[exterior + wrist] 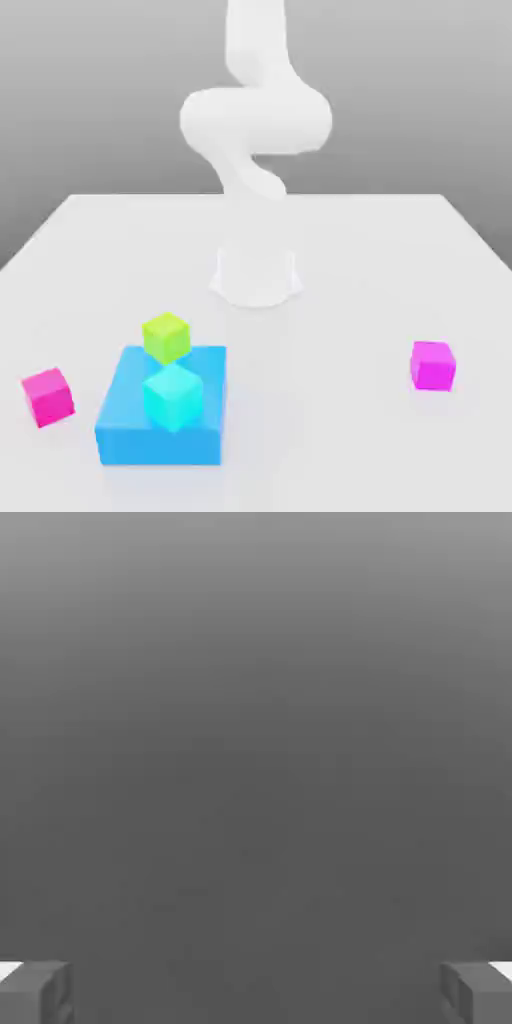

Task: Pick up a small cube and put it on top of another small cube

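The small hot-pink cube (48, 396) rests on the white table (380, 260) at the exterior view's left, just left of a flat blue block (130, 435). On that block stand a lime-green cube (166, 337) and a cyan cube (172, 397). A more purple magenta cube (432, 365) sits alone at the exterior view's right. In the hand view my gripper (256, 994) is open, its grey fingertips (35, 992) set far apart with nothing between them, facing a plain grey backdrop.
The white arm (255, 120) rises from its round base (255, 275) at the table's middle and bends upward out of the picture. Bare table lies between the blue block and the magenta cube.
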`<action>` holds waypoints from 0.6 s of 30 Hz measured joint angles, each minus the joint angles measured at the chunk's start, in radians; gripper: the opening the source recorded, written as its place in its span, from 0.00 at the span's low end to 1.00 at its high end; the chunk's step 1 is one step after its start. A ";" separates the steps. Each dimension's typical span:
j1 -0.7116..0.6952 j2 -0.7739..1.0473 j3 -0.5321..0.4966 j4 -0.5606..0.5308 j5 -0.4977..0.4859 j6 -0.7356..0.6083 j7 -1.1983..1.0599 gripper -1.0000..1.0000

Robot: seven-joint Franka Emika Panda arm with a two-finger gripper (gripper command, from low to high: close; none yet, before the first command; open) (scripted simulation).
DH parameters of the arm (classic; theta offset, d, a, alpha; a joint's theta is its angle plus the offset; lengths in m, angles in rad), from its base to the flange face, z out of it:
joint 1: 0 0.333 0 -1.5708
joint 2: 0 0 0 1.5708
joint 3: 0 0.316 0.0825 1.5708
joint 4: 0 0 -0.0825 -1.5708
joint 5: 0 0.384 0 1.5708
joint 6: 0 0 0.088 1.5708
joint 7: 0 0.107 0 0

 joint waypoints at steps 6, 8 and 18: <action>-0.138 0.172 0.020 -0.045 -0.113 0.068 0.113 0.50; -0.179 0.229 0.019 -0.059 -0.146 0.089 0.147 0.50; -0.338 0.506 -0.046 -0.131 -0.256 0.200 0.277 0.50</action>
